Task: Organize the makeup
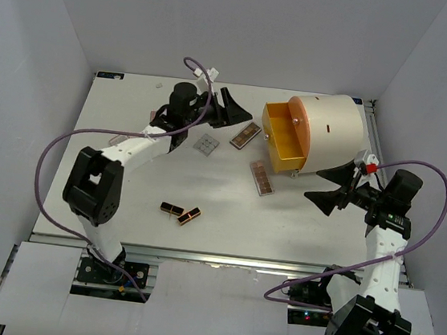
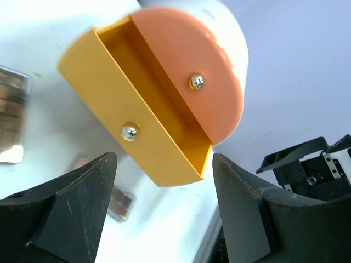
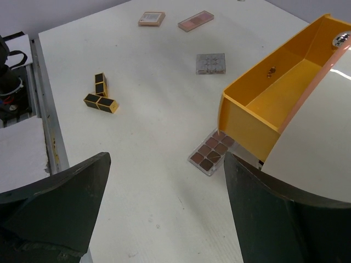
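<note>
Two black-and-gold lipstick tubes [image 1: 180, 212] lie together near the front left; they also show in the right wrist view [image 3: 100, 94]. A brown palette [image 1: 263, 178] lies under the front of the open yellow drawer [image 1: 283, 138]. A second brown palette [image 1: 245, 136] and a small grey square palette [image 1: 205, 144] lie further back. A pink palette [image 3: 196, 21] and a compact [image 3: 151, 18] lie at the far left. My left gripper [image 1: 228, 111] is open and empty, above the table beside the drawer [image 2: 137, 120]. My right gripper [image 1: 312, 184] is open and empty, right of the brown palette [image 3: 211, 152]. No sponges show.
A large cream cylinder [image 1: 336, 132] with an orange front [image 1: 302, 132] lies at the back right, its yellow drawer pulled out and empty [image 3: 277, 96]. White walls close in the table on three sides. A metal rail [image 3: 46, 120] runs along the table's near edge.
</note>
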Robot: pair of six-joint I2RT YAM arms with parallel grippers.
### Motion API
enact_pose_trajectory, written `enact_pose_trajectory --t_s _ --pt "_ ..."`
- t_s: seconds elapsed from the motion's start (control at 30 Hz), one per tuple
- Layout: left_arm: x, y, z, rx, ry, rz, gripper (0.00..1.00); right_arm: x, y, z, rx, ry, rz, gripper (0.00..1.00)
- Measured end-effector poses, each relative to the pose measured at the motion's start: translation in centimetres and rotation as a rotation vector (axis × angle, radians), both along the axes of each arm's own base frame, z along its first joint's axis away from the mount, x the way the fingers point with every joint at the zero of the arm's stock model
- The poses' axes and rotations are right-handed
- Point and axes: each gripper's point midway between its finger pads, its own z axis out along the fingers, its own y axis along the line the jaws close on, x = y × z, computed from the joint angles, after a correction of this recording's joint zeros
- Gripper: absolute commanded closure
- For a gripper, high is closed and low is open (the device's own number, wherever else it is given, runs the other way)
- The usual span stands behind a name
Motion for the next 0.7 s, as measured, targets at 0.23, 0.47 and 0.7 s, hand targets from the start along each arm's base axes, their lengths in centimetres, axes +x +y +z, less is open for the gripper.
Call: enact_pose_trajectory --t_s 0.23,0.47,0.7 --pt "-5.4 8.4 4.4 0.184 -0.238 0.129 0.06 -2.3 5.6 -1.0 -0.175 -0.095 0.215 0.07" --pt "-12.2 16.3 3.5 0.407 -0.418 0.318 0.02 -5.9 12.8 -2.1 -0.443 -0.305 0.543 0.02" --pt "-16.3 23.3 3.0 0.510 -0.525 0.585 0.02 -8.2 19.9 -9.8 -0.746 -0.336 0.873 0.10"
